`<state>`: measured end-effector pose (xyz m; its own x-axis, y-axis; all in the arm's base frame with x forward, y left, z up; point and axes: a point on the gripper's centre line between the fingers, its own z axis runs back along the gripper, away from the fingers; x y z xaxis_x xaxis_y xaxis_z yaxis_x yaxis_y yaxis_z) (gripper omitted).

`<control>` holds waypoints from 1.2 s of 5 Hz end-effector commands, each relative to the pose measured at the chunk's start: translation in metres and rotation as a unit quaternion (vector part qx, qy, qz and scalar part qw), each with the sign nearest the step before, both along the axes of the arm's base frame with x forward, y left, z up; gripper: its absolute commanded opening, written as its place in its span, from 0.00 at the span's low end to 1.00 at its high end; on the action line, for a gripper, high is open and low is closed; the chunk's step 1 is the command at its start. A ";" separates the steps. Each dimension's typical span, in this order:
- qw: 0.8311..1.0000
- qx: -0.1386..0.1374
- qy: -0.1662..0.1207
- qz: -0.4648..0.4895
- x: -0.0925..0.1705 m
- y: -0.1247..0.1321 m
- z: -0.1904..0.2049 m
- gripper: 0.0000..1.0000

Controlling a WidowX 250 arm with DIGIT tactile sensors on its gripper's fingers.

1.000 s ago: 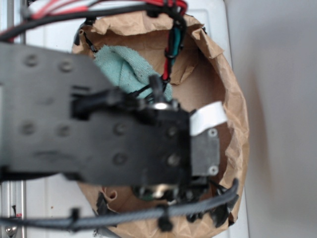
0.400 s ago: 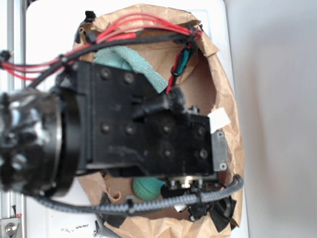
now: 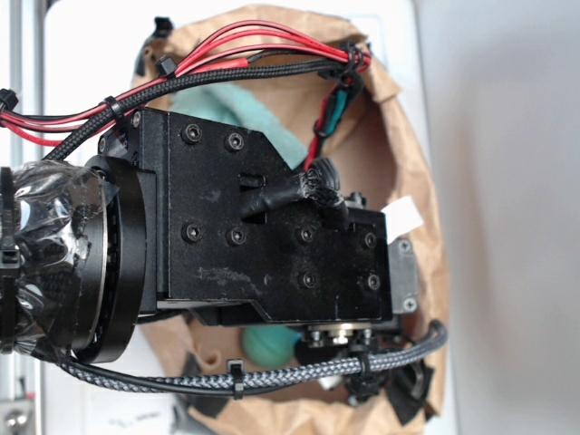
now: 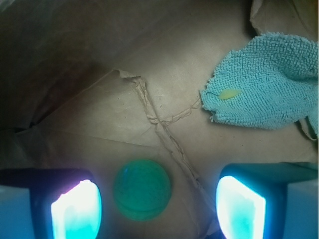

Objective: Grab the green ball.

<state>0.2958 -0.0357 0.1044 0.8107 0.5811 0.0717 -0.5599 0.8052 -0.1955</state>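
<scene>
Where the wrist view begins at its left edge, one glowing fingertip (image 4: 76,209) of the gripper (image 4: 158,208) stands low in the picture, lit pale cyan and white. Just to its right lies the green ball (image 4: 142,189), resting on the creased brown floor of the paper bag (image 4: 99,74); the ball sits between the two fingers but nearer the left one, and whether it touches that finger cannot be told. A raised fold in the paper runs diagonally past the ball's right side. Further right stands the second finger, well apart from the first, so the jaws are spread wide with nothing clamped. Up at the far right lies a teal terry cloth (image 4: 264,84), flat on the bag's floor, with a small yellowish speck on it, and well clear of the ball.

From the exterior view, the arm's black wrist housing (image 3: 263,236) fills the left and middle, with red wires (image 3: 263,41) and a braided black cable (image 3: 272,376) looped around it. Below the housing a sliver of the green ball (image 3: 270,343) shows, inside the bag's rim (image 3: 426,163). A strip of the teal cloth (image 3: 263,113) peeks out above the housing. The gripper's fingers are hidden here under the arm
</scene>
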 end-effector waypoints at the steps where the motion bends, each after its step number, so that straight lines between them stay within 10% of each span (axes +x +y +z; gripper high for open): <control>1: 0.997 -0.056 -0.031 -0.037 -0.036 0.014 0.001 1.00; 3: 0.995 -0.083 -0.038 -0.051 -0.054 0.003 -0.001 1.00; 6: 0.997 -0.052 -0.040 -0.038 -0.044 -0.037 -0.018 1.00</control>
<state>0.2462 -0.0733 0.0775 0.8428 0.5359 0.0490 -0.5001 0.8136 -0.2965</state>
